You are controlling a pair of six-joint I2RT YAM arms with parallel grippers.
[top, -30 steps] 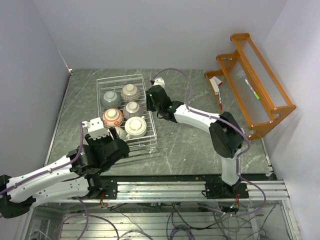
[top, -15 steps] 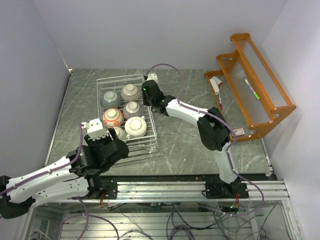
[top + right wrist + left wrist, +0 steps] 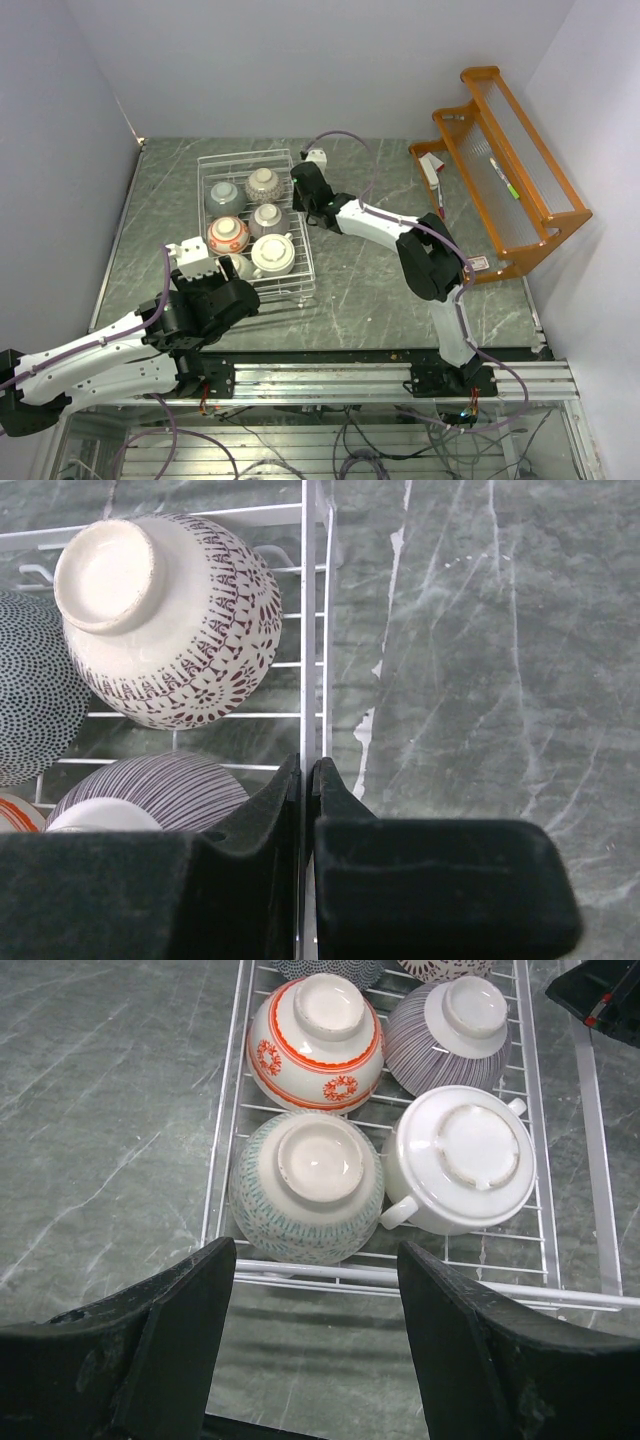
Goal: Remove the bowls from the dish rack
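Glazed ceramic bowls (image 3: 320, 1175), probably rigid, slick and breakable, sit upturned in the white wire dish rack (image 3: 303, 600); grasp at the foot ring. The right gripper (image 3: 305, 780) pinches its side rail; the left gripper (image 3: 315, 1260) gapes nearby.

A dark green-grey marbled table (image 3: 400, 290) sits between plain pale walls (image 3: 300, 60) under soft, even light. An orange wooden shelf rack (image 3: 515, 150) stands at the far right, and a metal rail (image 3: 350, 378) runs along the near edge.
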